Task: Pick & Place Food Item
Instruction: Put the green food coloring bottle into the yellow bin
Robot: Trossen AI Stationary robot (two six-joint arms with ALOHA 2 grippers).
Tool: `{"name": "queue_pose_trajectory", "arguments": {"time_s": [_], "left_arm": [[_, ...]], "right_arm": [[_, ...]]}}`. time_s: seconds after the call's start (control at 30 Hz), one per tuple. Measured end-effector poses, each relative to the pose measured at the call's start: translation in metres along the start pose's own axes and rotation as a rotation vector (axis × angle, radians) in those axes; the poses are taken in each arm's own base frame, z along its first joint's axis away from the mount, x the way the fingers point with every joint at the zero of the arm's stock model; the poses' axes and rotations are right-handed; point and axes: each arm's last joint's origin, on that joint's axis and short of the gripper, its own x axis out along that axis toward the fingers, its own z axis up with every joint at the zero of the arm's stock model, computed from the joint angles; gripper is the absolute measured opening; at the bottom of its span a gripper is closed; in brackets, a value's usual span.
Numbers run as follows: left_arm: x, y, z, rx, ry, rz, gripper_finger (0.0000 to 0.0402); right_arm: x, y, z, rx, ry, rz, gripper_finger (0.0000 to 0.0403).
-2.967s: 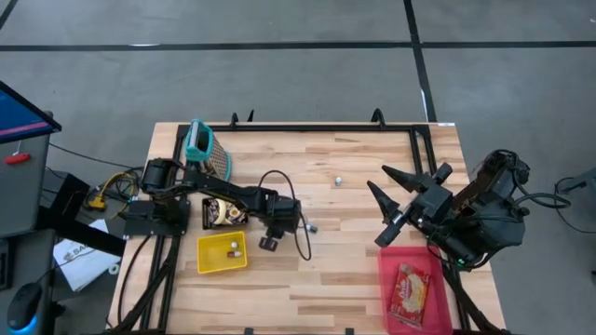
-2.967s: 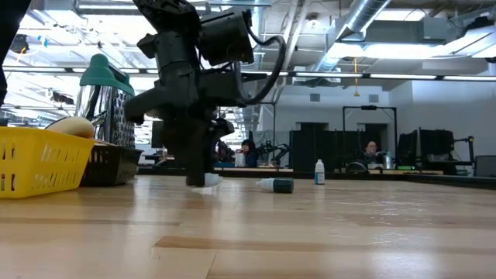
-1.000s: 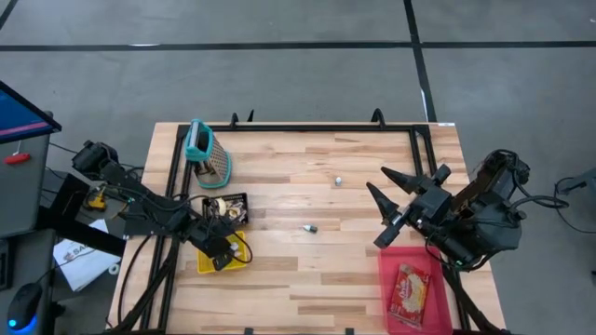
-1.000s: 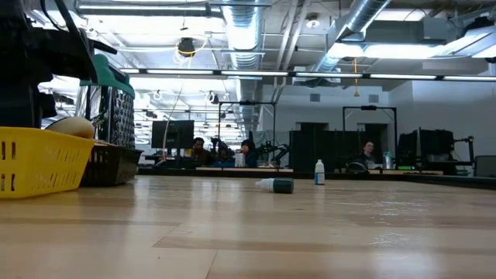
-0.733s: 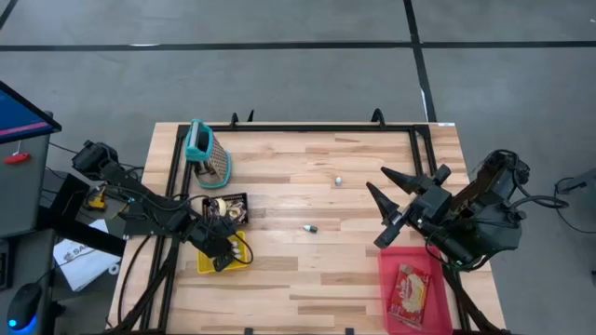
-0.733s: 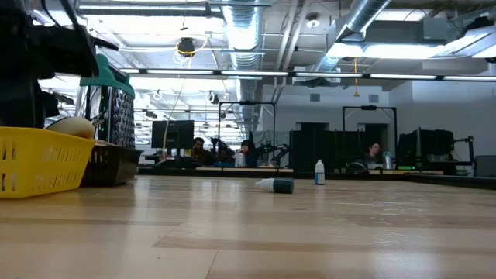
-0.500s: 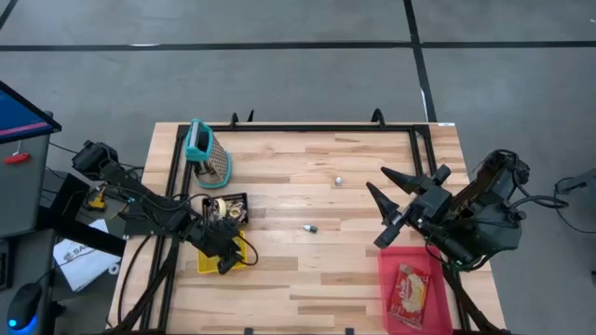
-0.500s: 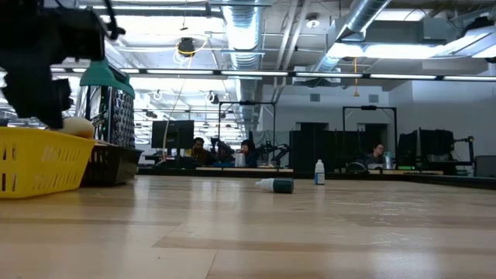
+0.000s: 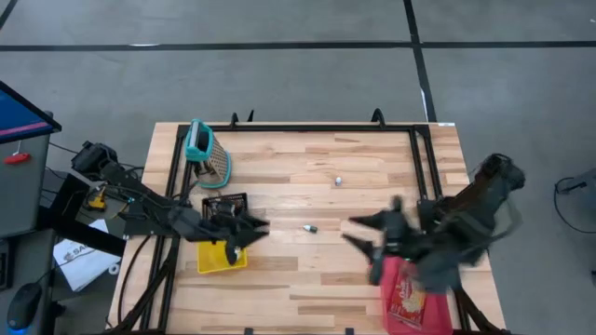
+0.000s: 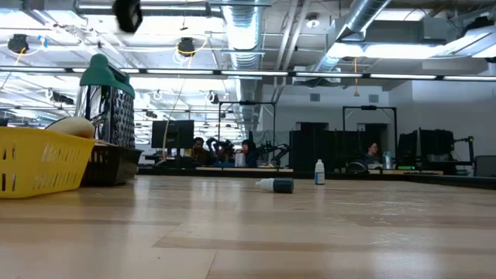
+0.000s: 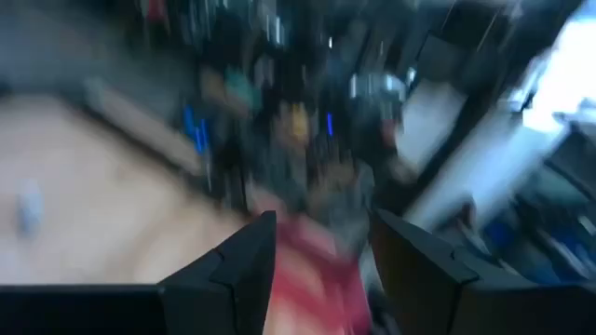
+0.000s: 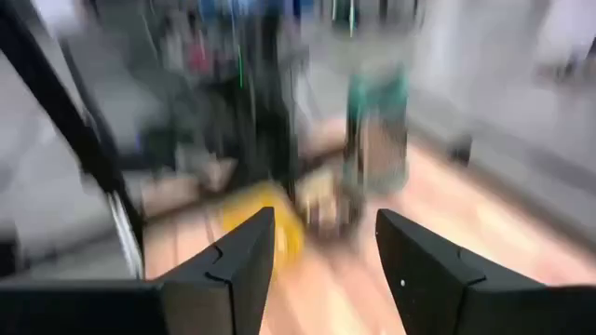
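Note:
A red basket (image 9: pixel 390 307) at the near right holds a food packet (image 9: pixel 411 300). At the near left stands a yellow basket (image 9: pixel 212 259), and the low view shows a pale round item (image 10: pixel 74 126) in the black tray behind this yellow basket (image 10: pixel 39 159). My left gripper (image 9: pixel 253 233) hovers level high above the yellow basket's far right corner, pointing toward the table's right; in its wrist view the left gripper (image 11: pixel 323 223) is open with nothing between the fingers. My right gripper (image 9: pixel 346 230) is blurred over the table just left of the red basket. It points left, and the right gripper (image 12: pixel 324 219) is open with nothing in it.
A black tray (image 9: pixel 223 204) lies behind the yellow basket, and a teal-handled grater (image 9: pixel 207 154) stands at the far left. A small bottle (image 9: pixel 310 227) lies on its side mid-table, between the two grippers. A tiny white piece (image 9: pixel 339 180) lies farther back.
My left gripper has risen from the table top and tipped from pointing down to level, swinging toward the table's right. My right gripper has swung down and toward the table's middle, turning as it went. The baskets and the bottle have stayed put.

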Motion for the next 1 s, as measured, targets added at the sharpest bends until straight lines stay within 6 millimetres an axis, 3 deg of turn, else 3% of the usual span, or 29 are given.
{"name": "queue_pose_trajectory", "arguments": {"time_s": [0.27, 0.43, 0.6, 0.83, 1.0], "left_arm": [[0.016, -0.022, 0.082, 0.261, -0.393, 0.024, 0.0182], [0.008, -0.033, 0.128, 0.364, -0.444, 0.049, 0.0197], [-0.012, -0.035, 0.152, 0.405, -0.391, 0.072, 0.0212], [-0.039, -0.028, 0.164, 0.44, -0.335, 0.086, 0.0212], [-0.053, -0.025, 0.172, 0.439, -0.336, 0.086, 0.0215]], "right_arm": [[0.097, -0.01, -0.031, -0.074, 0.404, -0.029, 0.0169], [0.172, -0.02, -0.048, -0.082, 0.589, 0.084, 0.0169], [0.231, -0.04, -0.079, -0.112, 0.753, 0.094, 0.0169], [0.282, -0.065, -0.124, -0.142, 0.948, 0.08, 0.0169], [0.294, -0.082, -0.127, -0.118, 0.979, 0.033, 0.017]]}}
